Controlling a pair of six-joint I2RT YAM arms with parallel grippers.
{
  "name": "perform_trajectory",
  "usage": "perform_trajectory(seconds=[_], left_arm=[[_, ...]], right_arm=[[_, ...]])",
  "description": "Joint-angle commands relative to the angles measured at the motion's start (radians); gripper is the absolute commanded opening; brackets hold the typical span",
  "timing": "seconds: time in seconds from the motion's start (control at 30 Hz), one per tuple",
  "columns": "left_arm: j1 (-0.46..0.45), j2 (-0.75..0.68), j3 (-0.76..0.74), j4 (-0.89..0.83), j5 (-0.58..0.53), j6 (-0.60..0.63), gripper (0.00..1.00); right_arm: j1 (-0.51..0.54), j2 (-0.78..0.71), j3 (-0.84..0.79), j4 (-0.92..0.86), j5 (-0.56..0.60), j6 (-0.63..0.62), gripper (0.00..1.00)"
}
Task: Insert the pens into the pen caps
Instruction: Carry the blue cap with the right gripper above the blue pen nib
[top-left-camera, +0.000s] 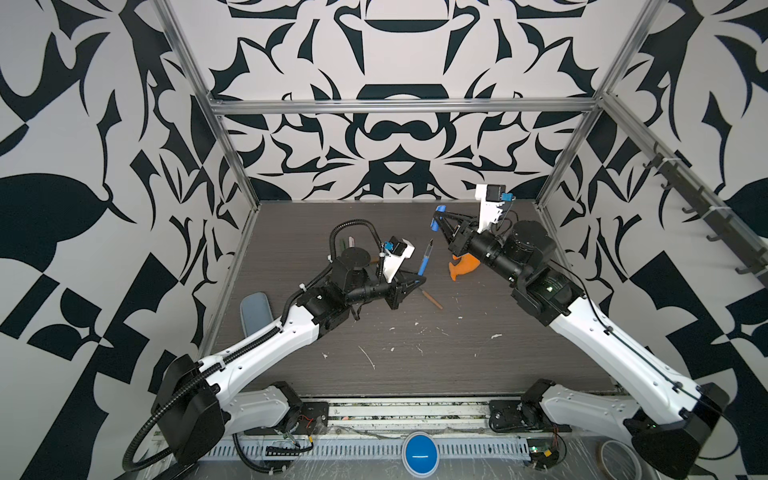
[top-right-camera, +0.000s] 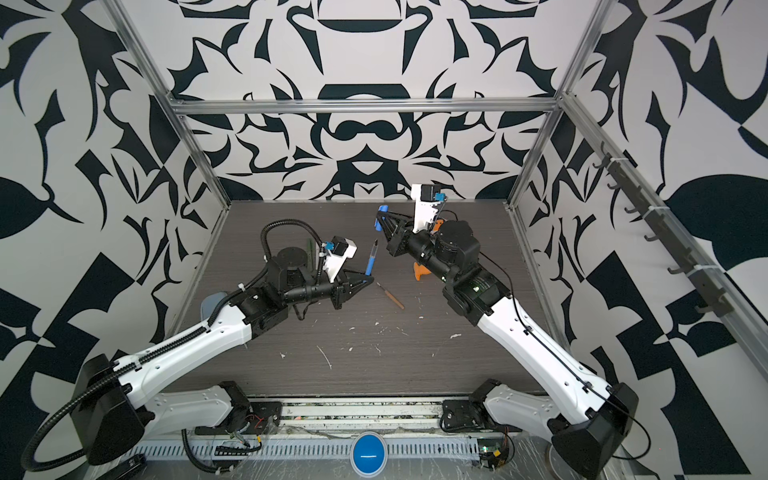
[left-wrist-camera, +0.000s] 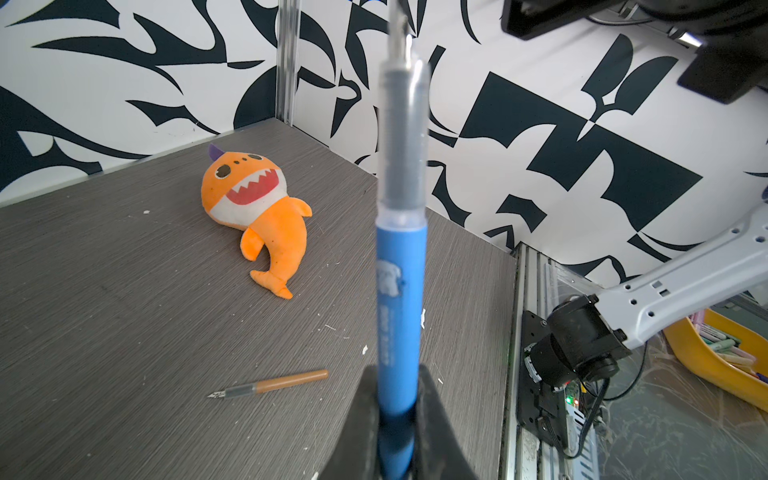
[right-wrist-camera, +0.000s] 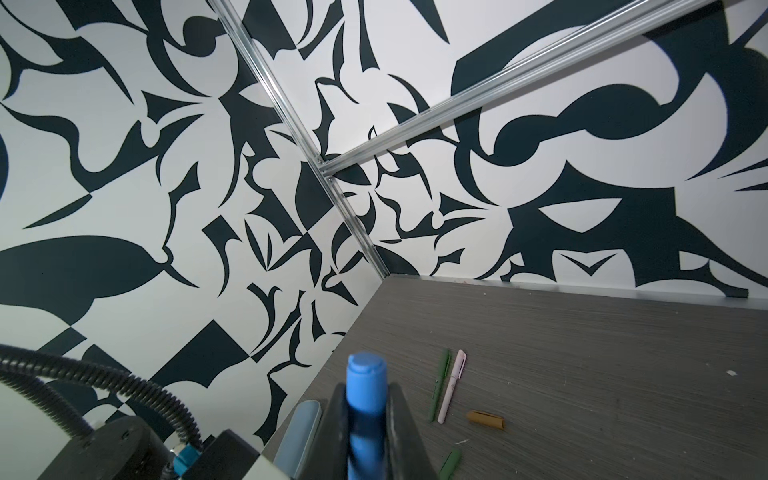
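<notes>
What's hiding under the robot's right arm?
An orange shark toy lies on the table under that arm. In both top views the arm covers much of it. The left wrist view shows it whole.

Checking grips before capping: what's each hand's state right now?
Left hand: shut on the blue pen.
Right hand: shut on the blue pen cap.

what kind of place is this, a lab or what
Most likely a robotics lab test cell: a grey tabletop boxed in by an aluminium frame and black-and-white patterned walls, with a left arm and right arm mounted at its front edge.
</notes>
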Motion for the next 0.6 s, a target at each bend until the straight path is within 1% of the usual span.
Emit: perform_trajectory(seconds=[0.0, 0.3, 0.57], left_arm=[[-0.004, -0.023, 0.010, 0.007, 0.010, 0.010, 0.00], [-0.004, -0.024, 0.010, 0.007, 0.008, 0.007, 0.00], [-0.004, -0.020, 0.012, 0.005, 0.004, 0.007, 0.00]], right_arm=[[0.016, -0.031, 0.021, 0.055, 0.017, 0.001, 0.11], [0.018, -0.058, -0.021, 0.028, 0.048, -0.010, 0.11], [0.018, -0.052, -0.035, 0.025, 0.029, 0.008, 0.10]])
